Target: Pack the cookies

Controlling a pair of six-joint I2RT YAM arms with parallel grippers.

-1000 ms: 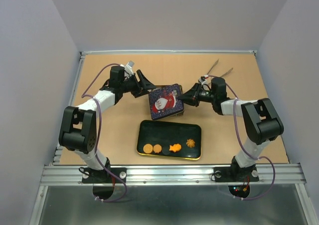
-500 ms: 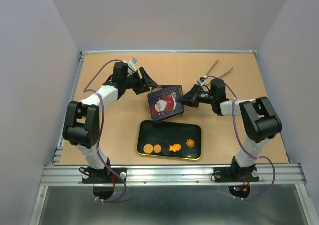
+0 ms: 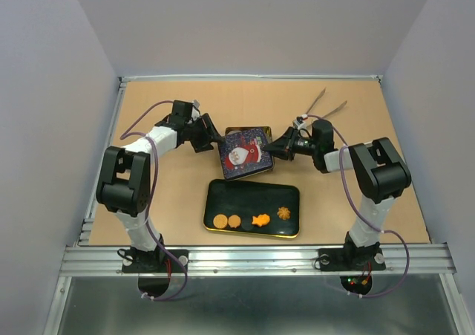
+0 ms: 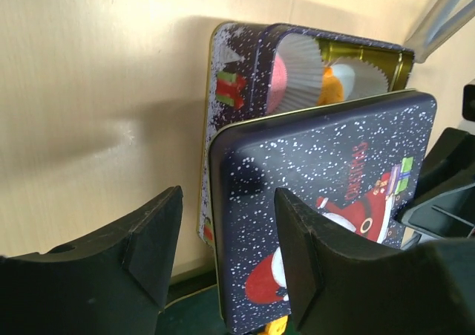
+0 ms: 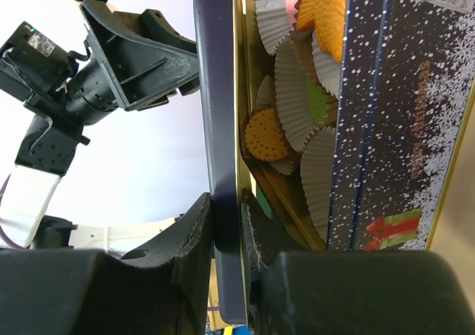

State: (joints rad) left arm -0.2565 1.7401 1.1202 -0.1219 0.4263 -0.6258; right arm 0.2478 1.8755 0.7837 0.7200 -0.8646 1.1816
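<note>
I think the lid is going onto the tin. The right tool pinches the lid's edge. The left tool is spread wide around the lid's near corner; I cannot tell if it touches. The lid sits crooked, so one end of the tin gapes. Some cookies lie inside in paper cups. Four more lie on the black tray, just in front. Next, the lid's edges must line up with the tin's. The table gives open room behind and to the left.
</note>
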